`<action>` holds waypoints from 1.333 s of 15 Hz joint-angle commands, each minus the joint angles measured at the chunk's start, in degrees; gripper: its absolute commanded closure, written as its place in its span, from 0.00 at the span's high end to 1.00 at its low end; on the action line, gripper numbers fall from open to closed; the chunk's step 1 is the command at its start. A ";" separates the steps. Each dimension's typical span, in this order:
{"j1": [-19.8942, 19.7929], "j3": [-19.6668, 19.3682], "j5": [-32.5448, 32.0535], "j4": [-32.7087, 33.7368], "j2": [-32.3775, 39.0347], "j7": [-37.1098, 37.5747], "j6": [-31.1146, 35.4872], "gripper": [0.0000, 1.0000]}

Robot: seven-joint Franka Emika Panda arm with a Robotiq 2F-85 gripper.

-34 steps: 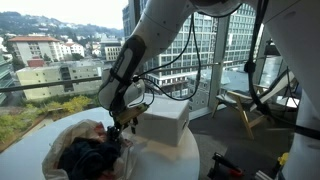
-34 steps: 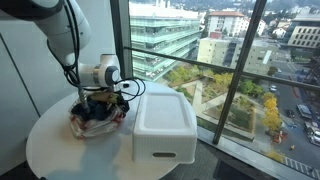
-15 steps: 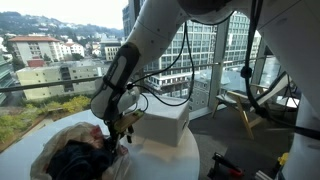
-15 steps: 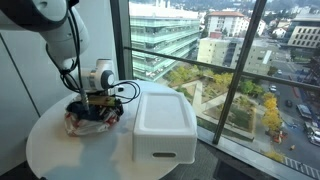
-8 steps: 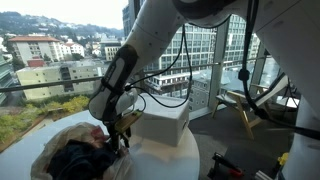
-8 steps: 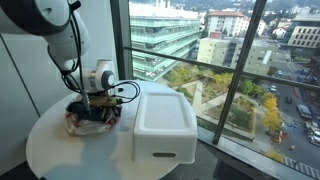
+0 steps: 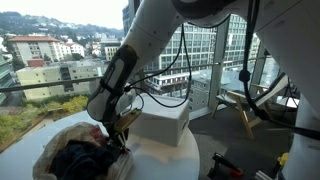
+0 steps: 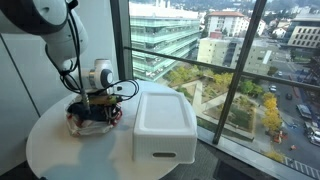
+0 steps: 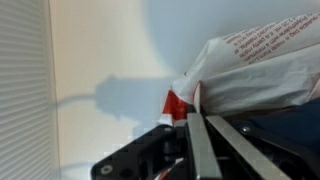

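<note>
Gripper [image 7: 118,141] jaws together, pinched on rim of white plastic bag [image 7: 62,133] w/ red print; wrist view shows the rim right at the tips. Bag sits directly under gripper on round table [image 8: 60,152], dark cloth [image 7: 82,160] inside. White plastic box [image 8: 165,125] just beside gripper.

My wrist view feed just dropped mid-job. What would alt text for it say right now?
The hand is shut on the rim of a white plastic bag with red print, which fills the right of the picture. Below the rim shows dark cloth, and behind lies the white table with the hand's shadow on it.
</note>
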 commanded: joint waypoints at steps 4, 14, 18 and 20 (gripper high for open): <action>6.44 -6.63 -9.59 1.16 -4.42 11.44 -10.68 0.00; 4.66 -3.89 -8.22 7.87 -10.63 13.50 -38.41 0.00; 3.44 -2.59 -7.54 12.70 -10.94 12.59 -47.87 0.00; 1.07 -1.46 -4.18 15.88 -7.47 7.57 -51.66 0.00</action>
